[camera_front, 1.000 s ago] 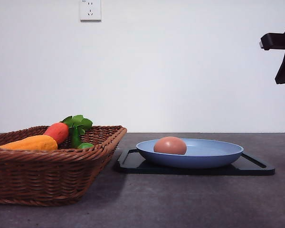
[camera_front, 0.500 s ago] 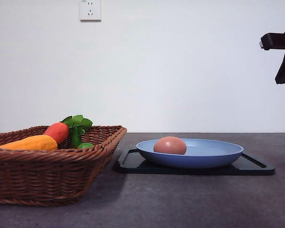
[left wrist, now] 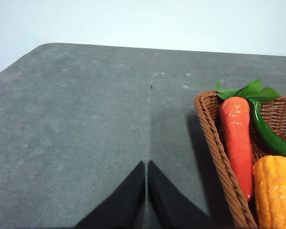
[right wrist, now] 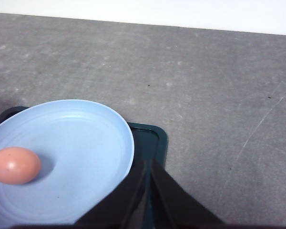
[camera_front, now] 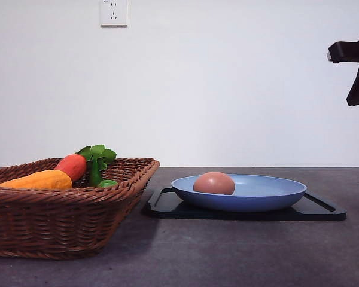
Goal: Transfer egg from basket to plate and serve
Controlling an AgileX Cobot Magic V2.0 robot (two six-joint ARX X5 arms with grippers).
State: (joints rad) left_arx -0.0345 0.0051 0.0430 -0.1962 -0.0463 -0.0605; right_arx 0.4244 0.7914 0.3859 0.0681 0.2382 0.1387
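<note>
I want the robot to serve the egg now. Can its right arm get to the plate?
Probably yes. The right gripper hangs shut high up to the right of the plate, with nothing between them. The egg lies on the plate's other side, out of the way.

Over the plate (camera_front: 269, 192) the air is open, with only the egg (camera_front: 214, 183) sitting on its left part. The basket (camera_front: 66, 209) stands just left of the black tray (camera_front: 323, 209), its flared wall leaving a narrow gap there. Open bench (camera_front: 239, 251) lies in front, and more bare bench beyond the tray's right end.
</note>
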